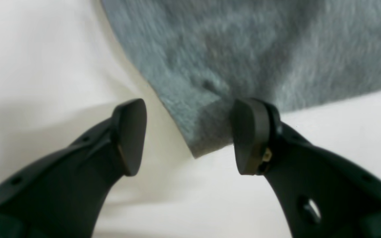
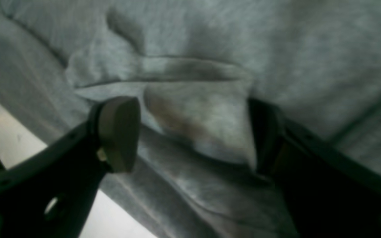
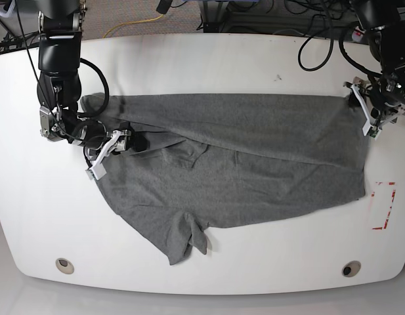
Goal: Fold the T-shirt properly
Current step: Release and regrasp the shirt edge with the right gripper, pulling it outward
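**foldnoob:** Grey T-shirt [image 3: 255, 187] wide across the desk [image 3: 123, 269], one layer over another along the far side, flap [image 3: 181, 237] poking out toward the near edge. Where to grab?

**laundrynerd:** Looks like an early fold, so no rush. Left fingers [image 1: 129, 135] spread, with a corner [image 1: 202, 140] between, one pad right over the cloth. Right fingers [image 2: 119, 134] spread too, on either side of a raised ridge [image 2: 200, 115], far pad up against it. No pinch on either side.

**foldnoob:** So just squeeze?

**laundrynerd:** Not so fast. On the left, maybe nudge in a bit deeper first. Only a small tip of fabric there, easy to lose in a pull. On the right, check the layers before closing: lots of bunching around the ridge, so a real risk of catching the wrong ply or dragging a crease along.

**foldnoob:** And after a good grip?

**laundrynerd:** Lift both ends together, low and slow. Pull gently apart to take out the slack, then bring over toward the near side and lay down flat. Uneven tension probably means a skewed fold. Smooth out the bunched bit afterwards, and leave the flap for a later tuck. Soft cotton, so expect plenty of wrinkles.
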